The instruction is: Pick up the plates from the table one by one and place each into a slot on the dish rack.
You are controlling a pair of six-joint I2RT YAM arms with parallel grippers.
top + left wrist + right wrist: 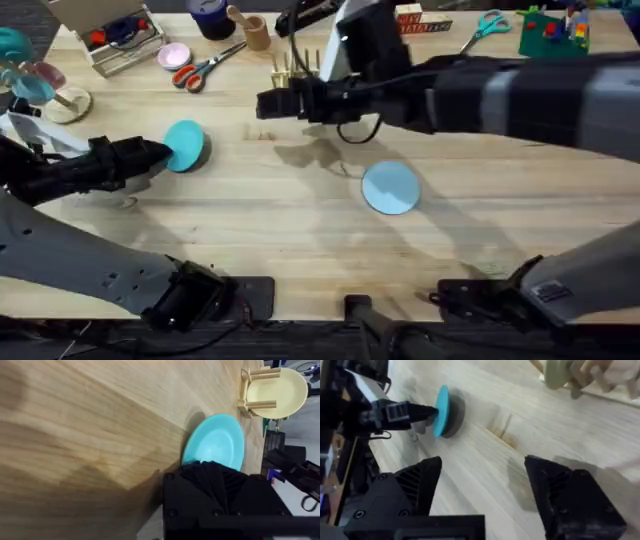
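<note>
The left gripper (160, 152) is pinching the teal plate (185, 145) upright; the right gripper (482, 485) is hovering, fingers spread.

Along the far edge of the scene lie orange-handled scissors (200, 70), blades closed, just beside a small round pink dish (174, 56). A tan wooden cup with a spoon (254, 30) stands next to a dark blue round container (211, 17). Teal-handled scissors (485, 27) rest near a green toy-brick build (553, 30) at the far right.
</note>
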